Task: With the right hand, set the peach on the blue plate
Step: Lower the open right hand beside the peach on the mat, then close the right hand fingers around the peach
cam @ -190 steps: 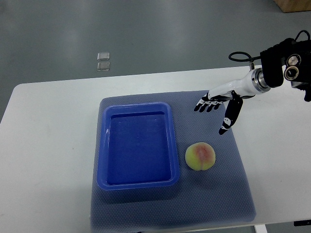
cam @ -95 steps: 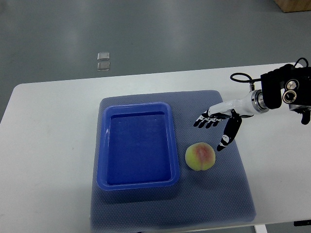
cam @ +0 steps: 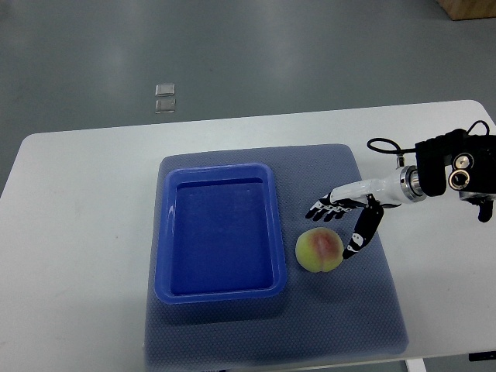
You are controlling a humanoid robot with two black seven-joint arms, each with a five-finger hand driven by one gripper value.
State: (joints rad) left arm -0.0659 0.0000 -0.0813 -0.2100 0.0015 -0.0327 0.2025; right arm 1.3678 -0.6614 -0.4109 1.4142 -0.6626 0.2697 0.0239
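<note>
So the peach [cam: 319,250] was sitting on the grey-blue mat [cam: 364,310], just right of the blue plate [cam: 220,288], which honestly looked more like a shallow rectangular tray. Both sat around the middle of the white counter [cam: 77,232], with the peach a bit toward the front edge and not touching the tray rim as far as I could tell.

The right hand [cam: 345,221] came in from the right edge, fingers spread and holding nothing. The fingers hung just above the peach's far side and the thumb [cam: 359,239] pointed down right beside its right flank, maybe barely touching, hard to say from that angle. No left hand anywhere in view.

My guess on handling: light, round, prone to rolling, and with a skin that bruises if it's real, or a smooth slippery shell if it's a plastic prop. I'd wrap it around the widest part, fingers on one side and thumb opposite, with gentle pressure.

No brand, label or readable writing on anything I could see.
</note>
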